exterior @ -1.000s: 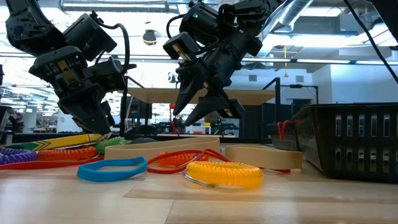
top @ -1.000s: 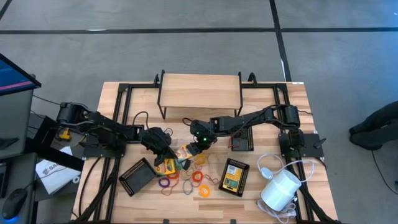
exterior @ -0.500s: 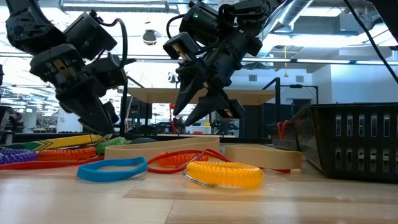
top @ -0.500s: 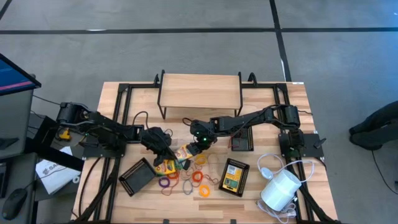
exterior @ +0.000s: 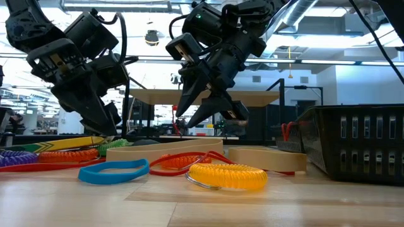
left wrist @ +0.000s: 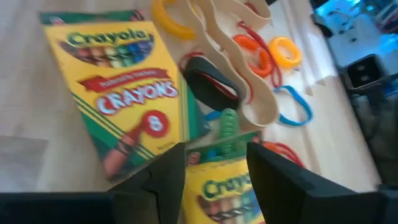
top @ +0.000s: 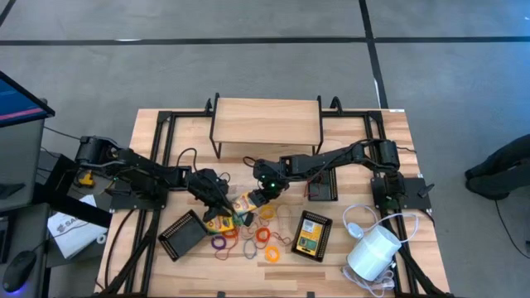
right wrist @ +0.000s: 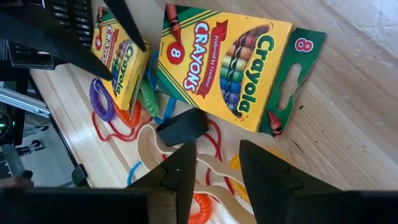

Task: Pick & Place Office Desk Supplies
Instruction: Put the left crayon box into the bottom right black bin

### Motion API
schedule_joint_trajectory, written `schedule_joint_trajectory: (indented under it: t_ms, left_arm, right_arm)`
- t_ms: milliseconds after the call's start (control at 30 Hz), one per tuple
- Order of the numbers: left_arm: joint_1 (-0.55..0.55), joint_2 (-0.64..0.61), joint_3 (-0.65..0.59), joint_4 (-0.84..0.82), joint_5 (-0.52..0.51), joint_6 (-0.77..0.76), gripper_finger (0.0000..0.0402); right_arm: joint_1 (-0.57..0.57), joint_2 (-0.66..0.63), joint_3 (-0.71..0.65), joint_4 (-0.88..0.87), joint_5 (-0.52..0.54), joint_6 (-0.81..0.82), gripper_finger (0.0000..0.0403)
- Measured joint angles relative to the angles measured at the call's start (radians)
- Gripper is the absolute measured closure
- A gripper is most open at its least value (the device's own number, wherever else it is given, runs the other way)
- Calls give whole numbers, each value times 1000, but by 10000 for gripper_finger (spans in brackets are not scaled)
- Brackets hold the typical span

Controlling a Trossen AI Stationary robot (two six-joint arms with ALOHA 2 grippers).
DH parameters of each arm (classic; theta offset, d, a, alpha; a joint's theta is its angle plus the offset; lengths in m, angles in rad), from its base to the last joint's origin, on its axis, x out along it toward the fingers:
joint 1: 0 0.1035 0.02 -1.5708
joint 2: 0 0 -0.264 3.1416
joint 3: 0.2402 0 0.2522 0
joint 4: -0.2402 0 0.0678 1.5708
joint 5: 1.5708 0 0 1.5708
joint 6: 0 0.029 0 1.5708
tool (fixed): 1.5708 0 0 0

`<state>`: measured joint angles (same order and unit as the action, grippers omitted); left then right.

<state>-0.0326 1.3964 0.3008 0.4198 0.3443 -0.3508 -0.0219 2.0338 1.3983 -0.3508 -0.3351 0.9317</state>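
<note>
Centrally on the desk [top: 348, 157], two crayon boxes [right wrist: 221, 53] lie flat amid elastic loops [top: 263, 236]. Left tool [left wrist: 214, 165] and right tool [right wrist: 214, 165] beside it both hover parted, empty. Boxes seem light, stiff: grip across narrow edges.

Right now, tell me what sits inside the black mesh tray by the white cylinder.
A yellow-and-green crayon box lies flat inside the black mesh tray, filling most of it. Anything beneath the box is covered and cannot be seen.

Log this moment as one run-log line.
left gripper: open, above crayon boxes | right gripper: open, empty, over elastic loops | black mesh tray: crayon box
</note>
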Motion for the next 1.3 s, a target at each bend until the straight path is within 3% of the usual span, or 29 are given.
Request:
schedule_joint_trajectory:
  t_ms: [200,600,867,1133,1300]
  left_arm:
    - [0,0,0,0,-54,7,236]
    - [-8,0,0,0,-4,38,236]
    - [-8,0,0,-1,-102,41,237]
    - [-8,0,0,-1,-43,40,237]
    - [-8,0,0,-1,-56,71,237]
  right_arm:
    - [0,0,0,0,0,0,282]
    - [2,0,0,0,0,0,282]
    - [2,0,0,0,0,1,282]
    - [2,0,0,0,0,1,282]
    - [2,0,0,0,0,3,282]
